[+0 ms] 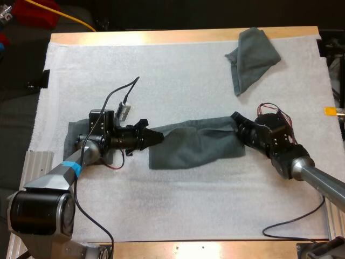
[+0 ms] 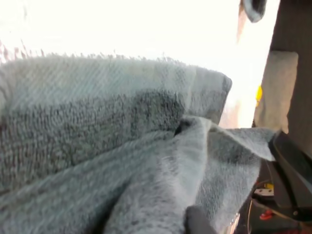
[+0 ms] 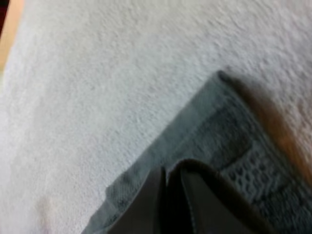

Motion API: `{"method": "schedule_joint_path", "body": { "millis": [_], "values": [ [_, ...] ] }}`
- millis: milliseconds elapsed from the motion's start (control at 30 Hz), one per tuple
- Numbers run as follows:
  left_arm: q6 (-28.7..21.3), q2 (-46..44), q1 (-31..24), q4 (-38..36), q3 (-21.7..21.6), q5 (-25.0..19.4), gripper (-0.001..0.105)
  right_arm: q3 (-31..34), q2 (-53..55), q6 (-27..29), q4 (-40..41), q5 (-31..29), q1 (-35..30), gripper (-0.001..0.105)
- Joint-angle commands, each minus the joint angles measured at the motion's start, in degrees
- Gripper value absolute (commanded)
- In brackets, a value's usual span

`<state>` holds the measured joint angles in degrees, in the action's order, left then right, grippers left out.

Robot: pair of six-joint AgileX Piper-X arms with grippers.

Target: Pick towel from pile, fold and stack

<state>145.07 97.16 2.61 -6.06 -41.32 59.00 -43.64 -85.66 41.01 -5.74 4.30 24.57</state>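
Note:
A dark grey-green towel (image 1: 194, 145) lies stretched across the middle of the white mat (image 1: 178, 81). My left gripper (image 1: 157, 136) is shut on its left end, and the cloth (image 2: 122, 146) bunches up close in the left wrist view. My right gripper (image 1: 235, 118) is at the towel's right end. In the right wrist view its fingers (image 3: 146, 204) stand pressed close together over the towel's corner (image 3: 229, 126), shut on it. A crumpled towel (image 1: 252, 56) lies at the mat's far right. More grey-green cloth (image 1: 69, 141) lies under my left arm.
The other arm's gripper (image 2: 292, 180) shows past the towel's far end in the left wrist view. Bare mat (image 3: 97, 73) spreads beyond the towel's corner. The mat's front half and far left are open.

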Motion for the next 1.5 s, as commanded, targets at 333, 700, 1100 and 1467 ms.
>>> {"method": "schedule_joint_path", "body": {
  "millis": [333,700,1100,1467],
  "values": [
    [-2.76,-0.15,-0.14,1.25,-0.36,-4.44,0.0,-0.32,-3.87,1.24,-3.94,-0.2,-0.39,0.002],
    [-4.4,-0.15,-1.89,2.37,-0.36,-5.58,0.007,-0.25,-3.9,4.25,-9.46,-1.92,-0.39,0.002],
    [-4.4,-0.15,-2.12,1.86,-0.36,1.54,0.071,-0.08,-3.9,4.04,-9.49,-2.04,-0.39,0.05],
    [-7.53,-8.54,-2.12,0.84,-0.36,5.51,0.068,-0.08,0.43,5.65,-8.48,3.54,-0.39,0.077]
  ]
}}
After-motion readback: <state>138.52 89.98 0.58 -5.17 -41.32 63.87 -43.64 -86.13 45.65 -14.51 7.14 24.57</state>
